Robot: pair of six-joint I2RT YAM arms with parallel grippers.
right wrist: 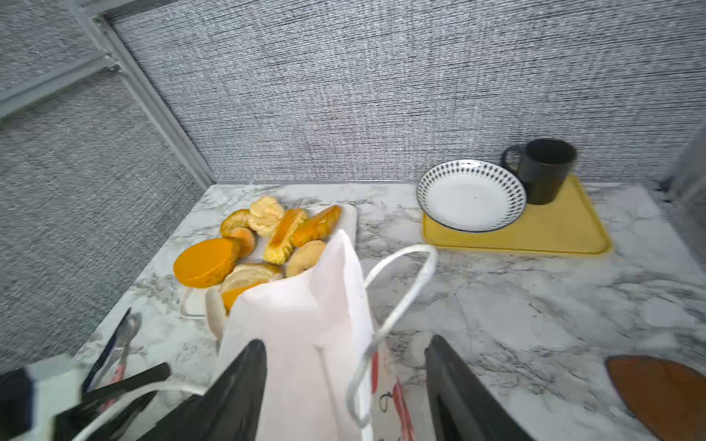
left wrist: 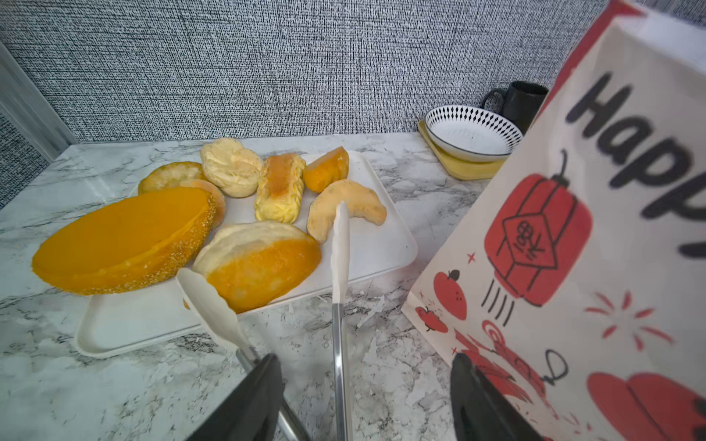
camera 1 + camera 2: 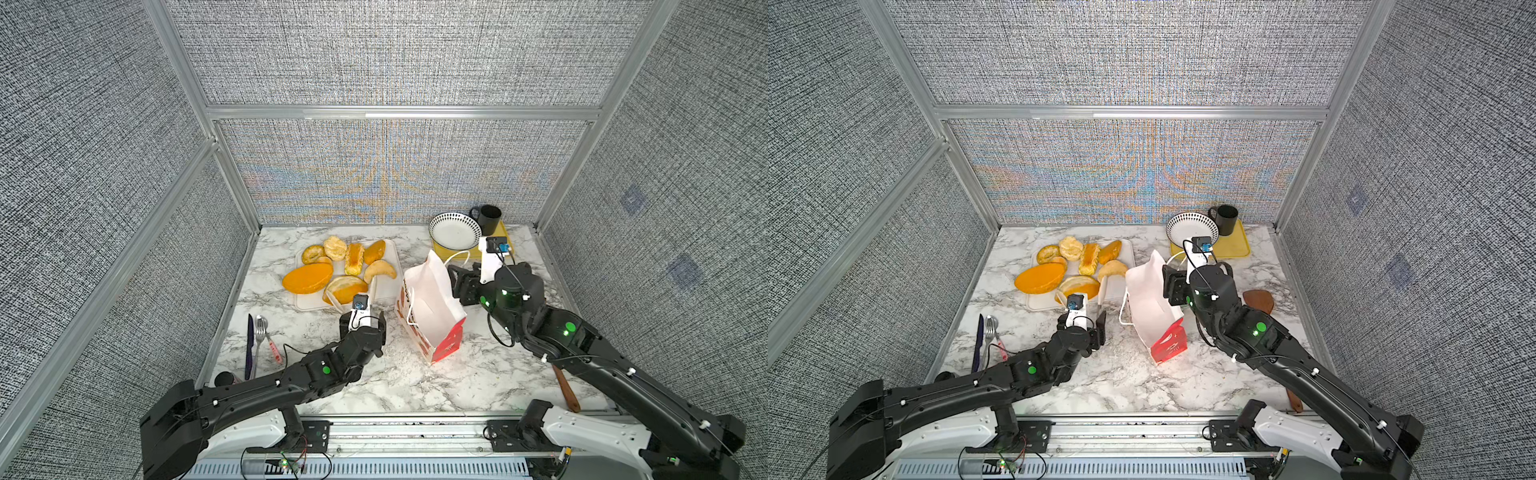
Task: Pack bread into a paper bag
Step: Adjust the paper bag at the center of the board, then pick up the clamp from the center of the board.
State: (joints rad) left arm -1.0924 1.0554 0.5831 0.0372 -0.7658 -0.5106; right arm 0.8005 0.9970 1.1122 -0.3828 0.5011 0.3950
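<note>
As jaws gape, left arm (image 3: 291, 380) toward bread (image 3: 307, 278), right arm (image 3: 582, 345) beside paper bag (image 3: 432, 299)

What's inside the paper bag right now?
In both top views only the white inner walls of the paper bag show; nothing lies in the visible part. Its floor is hidden by its own walls, so whether it is empty cannot be told.

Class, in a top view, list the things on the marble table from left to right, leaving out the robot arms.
dark blue knife → silver metal fork → white rectangular tray of golden bread → red-and-white paper bag → black mug → brown wooden spatula handle
</note>
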